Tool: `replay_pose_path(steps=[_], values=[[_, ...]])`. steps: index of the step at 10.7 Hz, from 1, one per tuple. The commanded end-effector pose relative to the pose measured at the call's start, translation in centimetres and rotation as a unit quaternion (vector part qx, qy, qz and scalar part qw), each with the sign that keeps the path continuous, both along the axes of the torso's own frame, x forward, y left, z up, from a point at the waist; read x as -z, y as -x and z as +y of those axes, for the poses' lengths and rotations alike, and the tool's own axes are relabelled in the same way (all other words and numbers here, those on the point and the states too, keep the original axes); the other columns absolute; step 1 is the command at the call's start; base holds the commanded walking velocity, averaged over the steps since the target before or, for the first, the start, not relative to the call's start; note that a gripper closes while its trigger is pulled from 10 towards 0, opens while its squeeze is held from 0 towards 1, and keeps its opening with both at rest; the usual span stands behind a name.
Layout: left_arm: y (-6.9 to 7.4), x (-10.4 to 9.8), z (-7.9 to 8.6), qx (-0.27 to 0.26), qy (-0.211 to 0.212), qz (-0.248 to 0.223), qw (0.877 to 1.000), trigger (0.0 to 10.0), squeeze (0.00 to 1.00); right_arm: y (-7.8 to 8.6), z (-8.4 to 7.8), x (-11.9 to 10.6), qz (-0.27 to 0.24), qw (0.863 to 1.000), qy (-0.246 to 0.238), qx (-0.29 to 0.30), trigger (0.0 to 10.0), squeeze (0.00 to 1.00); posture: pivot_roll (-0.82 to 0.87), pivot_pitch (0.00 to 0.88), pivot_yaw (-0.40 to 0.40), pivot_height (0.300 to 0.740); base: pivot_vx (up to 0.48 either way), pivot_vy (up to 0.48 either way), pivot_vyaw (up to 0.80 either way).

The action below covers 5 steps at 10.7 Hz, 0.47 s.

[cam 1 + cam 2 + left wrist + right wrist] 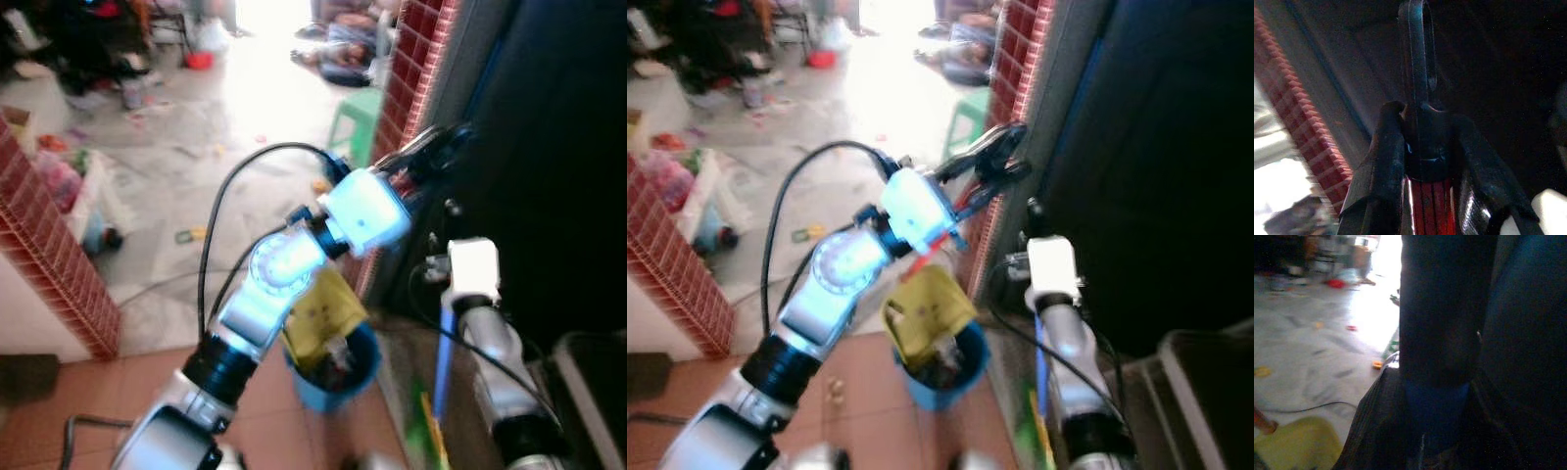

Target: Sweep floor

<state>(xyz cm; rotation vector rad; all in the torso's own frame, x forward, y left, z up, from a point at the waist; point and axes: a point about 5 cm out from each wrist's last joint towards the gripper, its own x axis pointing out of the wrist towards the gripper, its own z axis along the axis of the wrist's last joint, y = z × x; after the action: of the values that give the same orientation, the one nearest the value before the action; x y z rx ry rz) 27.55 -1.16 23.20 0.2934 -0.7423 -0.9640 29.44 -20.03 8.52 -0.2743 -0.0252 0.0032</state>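
My left gripper [431, 149] is raised beside the red brick pillar [416, 69]. It is shut on a red ribbed handle [1426, 208] whose black end with a hanging loop [1418, 54] sticks out past the fingers [1378, 161]. My right gripper [1435, 396] is shut on a blue pole [1434, 404], which turns dark higher up. That blue pole [443, 364] runs alongside my right forearm [495, 352] at the lower right. The lower ends of both handles are in view.
A blue bucket [364, 377] with the red handle's yellow dustpan hanging over it stands on the tiles under my left arm. Another brick wall [54, 264] is at the left. A green stool [358, 116] stands beyond. Litter [191, 235] dots the grey floor. A dark panel [549, 147] rises at the right.
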Motion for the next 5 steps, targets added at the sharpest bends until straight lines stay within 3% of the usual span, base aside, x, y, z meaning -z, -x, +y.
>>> replay_pose_path(steps=[1, 3, 5], values=[[0.81, -1.48, -0.36, 0.009, 0.012, -0.037, 0.999, 10.0, 0.0, -0.75, 0.56, -0.99, -0.019, 1.0, 0.008, -0.013, 10.0, 0.0, -0.01, 0.0, -0.051, 0.74, 0.0, 0.0, 0.0], [0.6, -1.71, 0.0, -0.009, 0.017, -0.052, 0.998, 10.0, 0.0, -1.23, 0.54, -1.32, -0.023, 1.0, 0.011, -0.015, 10.0, 0.0, 0.0, 0.0, -0.056, 0.74, 0.0, 0.0, 0.0], [0.13, -1.59, 0.38, -0.006, 0.028, -0.028, 0.999, 10.0, 0.0, -1.49, 0.59, -1.42, -0.025, 0.999, 0.012, -0.017, 10.0, 0.0, 0.0, 0.0, -0.058, 0.74, 0.0, 0.0, 0.0]])
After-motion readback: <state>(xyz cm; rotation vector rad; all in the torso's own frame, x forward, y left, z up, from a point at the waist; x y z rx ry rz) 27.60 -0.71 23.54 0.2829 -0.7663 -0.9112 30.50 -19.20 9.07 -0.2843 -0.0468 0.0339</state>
